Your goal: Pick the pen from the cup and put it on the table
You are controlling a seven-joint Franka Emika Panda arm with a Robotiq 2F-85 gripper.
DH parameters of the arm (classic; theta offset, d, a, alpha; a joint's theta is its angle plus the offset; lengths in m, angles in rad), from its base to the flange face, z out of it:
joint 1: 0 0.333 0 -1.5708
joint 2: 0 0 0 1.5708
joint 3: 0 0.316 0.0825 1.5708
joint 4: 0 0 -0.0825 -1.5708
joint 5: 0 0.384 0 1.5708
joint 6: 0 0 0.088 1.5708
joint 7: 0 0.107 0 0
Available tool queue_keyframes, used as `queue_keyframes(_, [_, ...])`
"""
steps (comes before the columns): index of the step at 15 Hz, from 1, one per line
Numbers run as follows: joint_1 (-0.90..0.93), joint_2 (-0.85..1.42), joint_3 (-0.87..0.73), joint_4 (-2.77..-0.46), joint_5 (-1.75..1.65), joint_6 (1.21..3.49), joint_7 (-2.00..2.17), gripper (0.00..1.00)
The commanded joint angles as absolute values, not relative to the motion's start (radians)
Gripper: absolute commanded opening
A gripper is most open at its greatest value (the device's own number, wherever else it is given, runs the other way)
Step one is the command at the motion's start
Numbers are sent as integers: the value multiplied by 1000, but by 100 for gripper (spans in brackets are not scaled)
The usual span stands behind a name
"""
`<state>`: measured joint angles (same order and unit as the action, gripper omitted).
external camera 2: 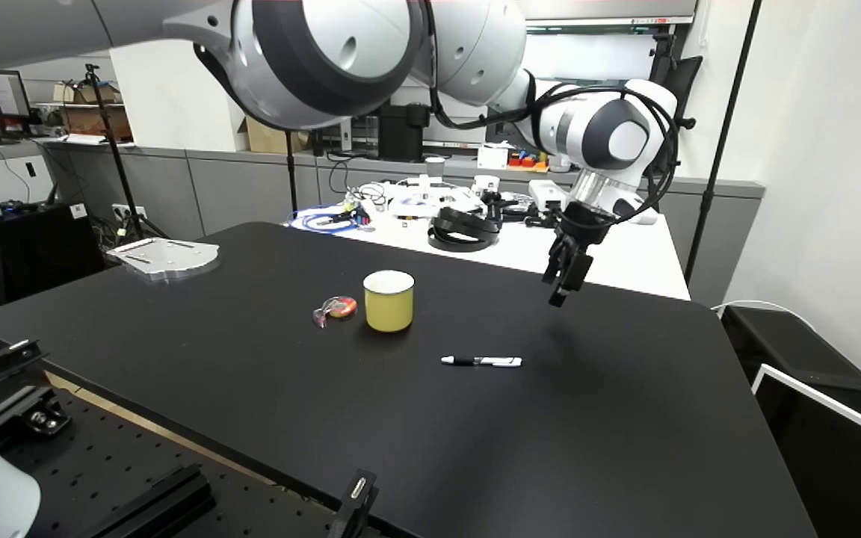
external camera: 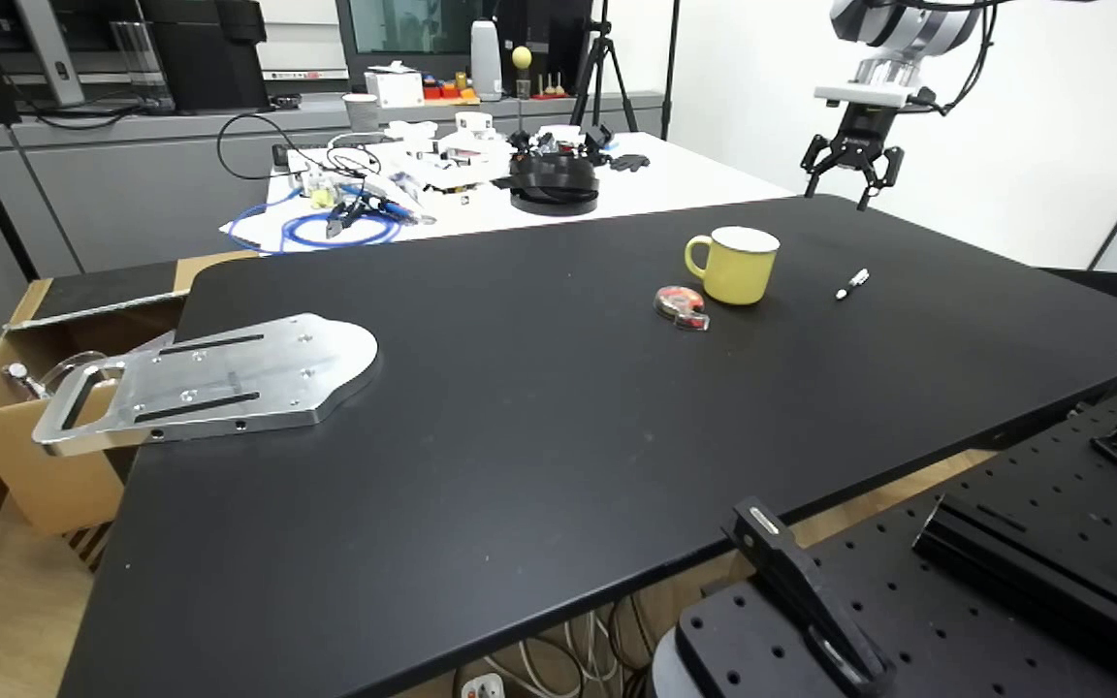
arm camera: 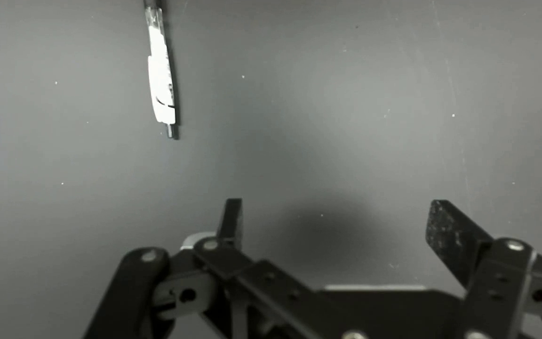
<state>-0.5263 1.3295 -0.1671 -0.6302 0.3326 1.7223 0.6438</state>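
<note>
The white and black pen [external camera: 852,284] lies flat on the black table [external camera: 520,436]. It also lies there in an exterior view [external camera 2: 481,362] and at the upper left of the wrist view [arm camera: 162,75], where its far end is cut off. The yellow cup [external camera: 738,267] stands upright beside the pen, apart from it, and also shows in an exterior view [external camera 2: 389,302]. Its inside bottom is hidden. My gripper [external camera: 836,200] is above the table, away from pen and cup. In the wrist view the gripper [arm camera: 334,202] is open with nothing between its fingers.
A small red and clear tape dispenser [external camera 2: 337,308] lies beside the cup. A silver metal plate [external camera: 229,373] overhangs the table edge above a cardboard box [external camera: 45,485]. A white table [external camera: 685,174] cluttered with cables and devices stands behind.
</note>
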Motion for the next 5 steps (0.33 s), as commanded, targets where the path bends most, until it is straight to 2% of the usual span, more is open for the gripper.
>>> queue_keyframes(1, [-526,1328,-165,-630,335,1722,638,100])
queue_keyframes(5, [-526,1326,-162,-630,336,1720,628,100])
